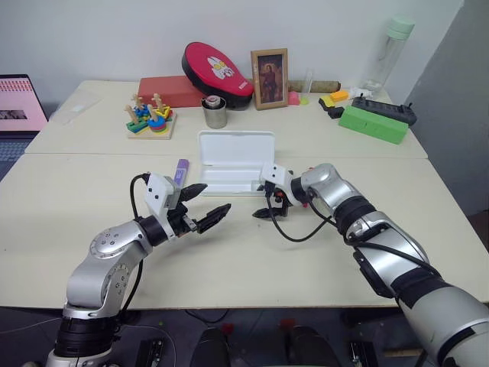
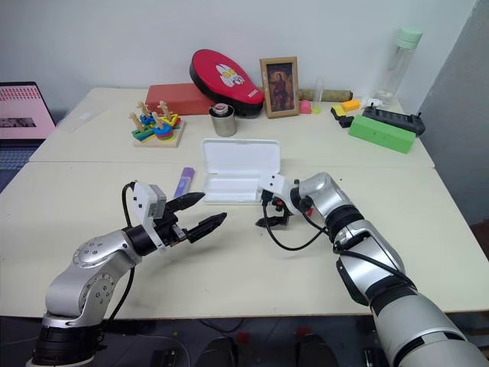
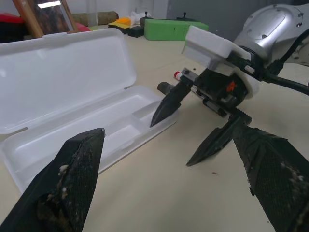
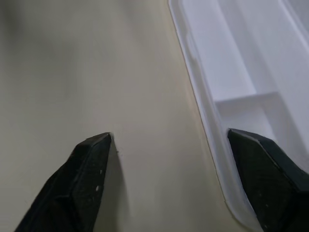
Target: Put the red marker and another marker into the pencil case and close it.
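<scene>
Pencil case: white, hinged, lying open on the table, long axis running left to right, lid tipped back toward the far side, trays bare.

Purple marker: just left of the case, long axis pointing away from the robot.

Red marker: only its red end and part of its white barrel show behind the right gripper (at the case's right end), so its direction cannot be told.

Left gripper: jaws spread wide, holding nothing, near the case's front edge.

Right gripper: jaws apart at the case's near right corner, one fingertip over the rim.
</scene>
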Robot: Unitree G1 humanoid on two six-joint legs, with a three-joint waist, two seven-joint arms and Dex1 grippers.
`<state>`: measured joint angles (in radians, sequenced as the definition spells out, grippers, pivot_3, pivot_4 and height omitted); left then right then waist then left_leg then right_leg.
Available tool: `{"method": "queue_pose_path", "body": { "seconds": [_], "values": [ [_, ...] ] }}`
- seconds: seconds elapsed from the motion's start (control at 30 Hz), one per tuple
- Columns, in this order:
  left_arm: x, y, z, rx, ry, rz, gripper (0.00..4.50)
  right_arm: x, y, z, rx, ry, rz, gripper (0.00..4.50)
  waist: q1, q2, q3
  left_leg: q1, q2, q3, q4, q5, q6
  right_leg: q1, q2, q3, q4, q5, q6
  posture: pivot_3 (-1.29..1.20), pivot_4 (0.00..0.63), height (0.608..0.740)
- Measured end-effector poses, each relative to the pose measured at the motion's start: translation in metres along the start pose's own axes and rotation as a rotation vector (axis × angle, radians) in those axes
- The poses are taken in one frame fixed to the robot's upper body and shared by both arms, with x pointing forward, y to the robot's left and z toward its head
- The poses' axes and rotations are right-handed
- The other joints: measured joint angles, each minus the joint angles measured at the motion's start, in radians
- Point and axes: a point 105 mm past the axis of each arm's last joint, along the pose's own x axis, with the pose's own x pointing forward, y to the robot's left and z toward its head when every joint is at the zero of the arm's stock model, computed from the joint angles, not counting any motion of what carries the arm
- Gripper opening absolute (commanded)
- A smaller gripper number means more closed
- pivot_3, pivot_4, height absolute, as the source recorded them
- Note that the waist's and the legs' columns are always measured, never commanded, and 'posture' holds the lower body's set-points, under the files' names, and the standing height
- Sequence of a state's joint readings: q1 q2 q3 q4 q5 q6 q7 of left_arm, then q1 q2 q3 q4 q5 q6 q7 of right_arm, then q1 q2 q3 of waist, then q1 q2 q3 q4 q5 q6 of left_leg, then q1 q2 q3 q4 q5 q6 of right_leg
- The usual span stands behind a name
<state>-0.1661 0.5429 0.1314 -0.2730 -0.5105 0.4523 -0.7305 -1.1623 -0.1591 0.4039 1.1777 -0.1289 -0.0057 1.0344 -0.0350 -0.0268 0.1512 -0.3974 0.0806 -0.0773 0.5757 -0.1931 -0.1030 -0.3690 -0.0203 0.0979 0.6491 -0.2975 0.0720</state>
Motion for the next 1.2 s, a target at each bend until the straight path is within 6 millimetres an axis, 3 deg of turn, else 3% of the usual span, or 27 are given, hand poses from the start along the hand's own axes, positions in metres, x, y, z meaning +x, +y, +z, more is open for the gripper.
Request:
{"method": "queue_pose_path", "body": {
  "seconds": [0.13,0.43,0.73,0.93,1.2],
  "values": [
    [0.000,-0.001,0.002,0.007,-0.006,-0.004,4.50,0.002,-0.003,0.002,-0.016,0.016,-0.030,1.95,0.000,0.000,0.000,0.000,0.000,0.000,0.000,0.000,0.000,0.001,0.000,0.000,0.000,0.000,0.000,0.00,0.150,0.740],
    [0.001,-0.001,0.004,0.011,-0.011,-0.008,4.50,0.003,-0.008,0.002,-0.038,0.018,-0.069,0.07,0.000,0.000,0.000,0.000,0.000,0.000,0.000,0.000,0.000,0.001,0.000,0.000,0.000,0.000,0.000,0.00,0.150,0.740],
    [0.000,-0.001,0.001,0.003,-0.003,-0.008,4.50,0.001,-0.008,0.004,-0.079,0.012,-0.061,0.02,0.000,0.000,0.000,0.000,0.000,0.000,0.000,0.000,0.000,0.000,0.000,0.000,0.000,0.000,0.000,0.00,0.150,0.740],
    [-0.020,-0.002,-0.014,-0.013,0.050,0.028,4.50,-0.005,-0.001,0.009,-0.159,-0.032,-0.003,0.02,-0.010,0.001,0.000,-0.001,0.000,0.000,-0.001,0.000,0.000,0.000,0.000,0.000,-0.001,0.000,0.000,0.00,0.150,0.740],
    [-0.069,-0.007,-0.027,-0.054,0.121,0.106,4.50,-0.024,0.047,-0.015,-0.190,-0.073,0.118,0.02,-0.004,0.001,0.001,-0.001,0.000,0.000,-0.001,0.000,0.000,0.000,0.000,0.000,-0.002,0.000,0.000,0.00,0.150,0.740]
  ]
}}
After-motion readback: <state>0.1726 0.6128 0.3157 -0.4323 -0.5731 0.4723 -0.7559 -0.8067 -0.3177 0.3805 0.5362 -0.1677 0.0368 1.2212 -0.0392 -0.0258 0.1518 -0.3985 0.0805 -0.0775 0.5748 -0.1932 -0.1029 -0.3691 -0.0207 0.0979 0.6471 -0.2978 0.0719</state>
